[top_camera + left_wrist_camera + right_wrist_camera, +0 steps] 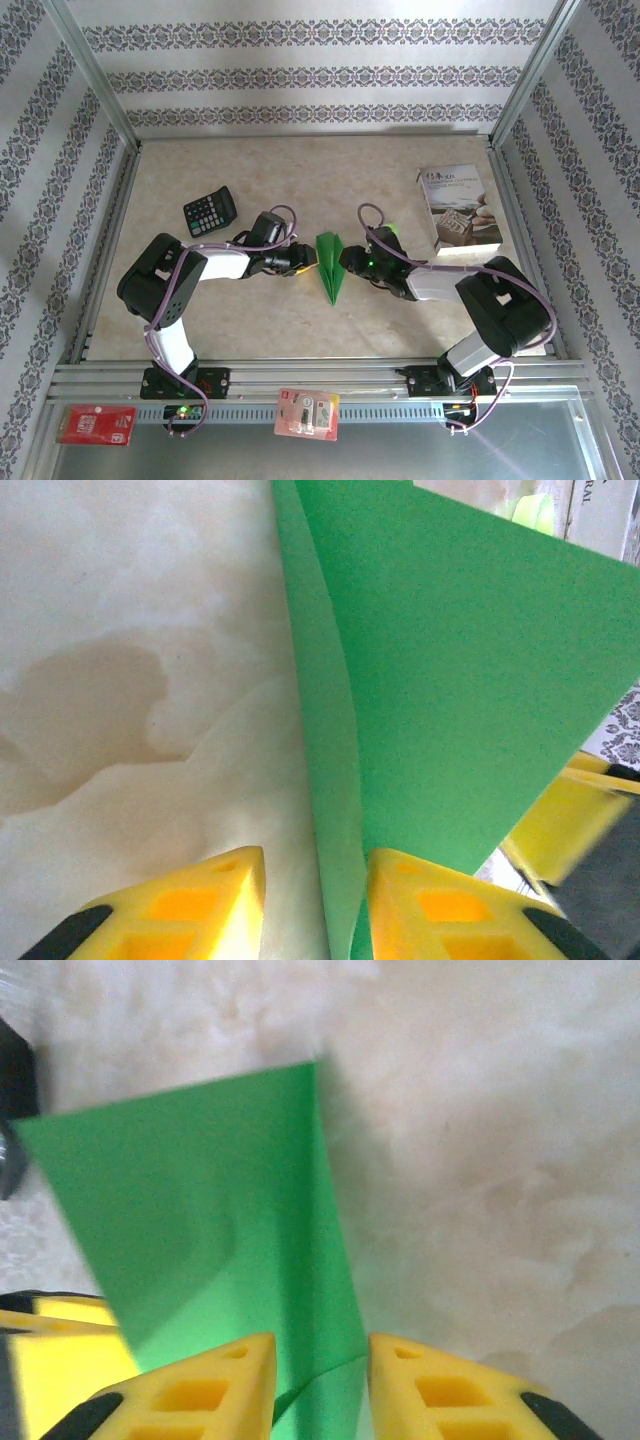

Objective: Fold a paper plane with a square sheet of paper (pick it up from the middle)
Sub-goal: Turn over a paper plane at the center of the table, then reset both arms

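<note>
Top view: paper plane (329,262) lies mid-worktop (260,320), nose toward the arm bases. Left pincer (303,262) and right pincer (347,260) flank it closely.
Left wrist: left pincer (315,860) partly parted, paper plane (450,680) standing in the gap, unclamped.
Right wrist: right pincer (321,1345) partly parted, paper plane (220,1200) loose between its fingers.
</note>
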You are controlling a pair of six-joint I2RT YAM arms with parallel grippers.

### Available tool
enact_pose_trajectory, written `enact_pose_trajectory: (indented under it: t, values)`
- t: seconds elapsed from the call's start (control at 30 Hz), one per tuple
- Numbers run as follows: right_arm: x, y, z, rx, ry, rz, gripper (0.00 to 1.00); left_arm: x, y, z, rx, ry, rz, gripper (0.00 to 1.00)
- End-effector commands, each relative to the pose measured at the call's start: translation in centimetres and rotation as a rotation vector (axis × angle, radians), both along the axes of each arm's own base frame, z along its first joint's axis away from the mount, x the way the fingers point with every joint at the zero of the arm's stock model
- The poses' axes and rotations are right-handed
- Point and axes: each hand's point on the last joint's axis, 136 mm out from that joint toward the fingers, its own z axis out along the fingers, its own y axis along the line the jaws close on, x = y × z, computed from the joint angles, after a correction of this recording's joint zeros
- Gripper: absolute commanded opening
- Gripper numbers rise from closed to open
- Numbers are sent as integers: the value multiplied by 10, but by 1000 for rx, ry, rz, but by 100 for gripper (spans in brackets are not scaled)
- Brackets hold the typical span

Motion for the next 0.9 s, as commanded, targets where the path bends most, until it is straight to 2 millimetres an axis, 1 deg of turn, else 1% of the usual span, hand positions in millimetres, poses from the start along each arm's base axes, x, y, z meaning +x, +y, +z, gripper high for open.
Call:
enact_pose_trajectory:
  t: [0.0, 0.07, 0.13, 0.2, 0.3, 0.33, 0.37, 0.4, 0.43, 0.47, 0.5, 0.53, 0.6, 0.67, 0.73, 0.77, 0.8, 0.83, 0.87]
  values:
    - [1, -10, 26, -11, -73, 11, 35, 7, 11, 29, -24, -65, 20, 38]
    - [1, -22, 41, -82, -129, 13, 39, 12, 21, 43, -5, -119, 39, 44]
    - [3, -38, 53, -197, -183, 9, 44, 18, 36, 56, 43, -183, 74, 49]
    - [9, -56, 71, -338, -248, -1, 55, 24, 55, 70, 112, -253, 120, 53]
    - [18, -91, 98, -562, -339, -61, 66, 34, 97, 98, 275, -391, 231, 60]
    - [21, -101, 107, -625, -375, -82, 74, 36, 113, 109, 339, -445, 272, 63]
    - [23, -114, 116, -690, -407, -125, 85, 37, 130, 120, 406, -500, 321, 67]
    - [26, -123, 123, -735, -433, -157, 93, 37, 144, 130, 458, -542, 363, 73]
    - [28, -133, 130, -774, -457, -188, 98, 37, 163, 141, 526, -584, 429, 83]
    - [30, -144, 134, -818, -468, -220, 98, 35, 179, 150, 582, -623, 485, 92]
    - [31, -153, 137, -844, -475, -247, 98, 34, 194, 157, 629, -650, 532, 97]
    - [33, -163, 139, -871, -475, -277, 98, 32, 209, 162, 675, -677, 580, 100]
    - [35, -183, 136, -904, -463, -333, 98, 29, 231, 169, 748, -726, 645, 100]
    - [40, -200, 126, -921, -446, -370, 98, 26, 254, 171, 822, -756, 707, 100]
    - [46, -209, 110, -924, -440, -356, 98, 26, 271, 166, 891, -774, 731, 100]
    - [52, -214, 108, -908, -446, -379, 98, 28, 279, 162, 922, -775, 742, 100]
    - [53, -217, 105, -898, -410, -369, 98, 29, 286, 156, 949, -765, 743, 100]
    - [56, -218, 103, -902, -408, -354, 98, 31, 293, 149, 983, -753, 743, 100]
    - [61, -217, 104, -902, -451, -350, 98, 32, 299, 140, 1021, -738, 735, 100]
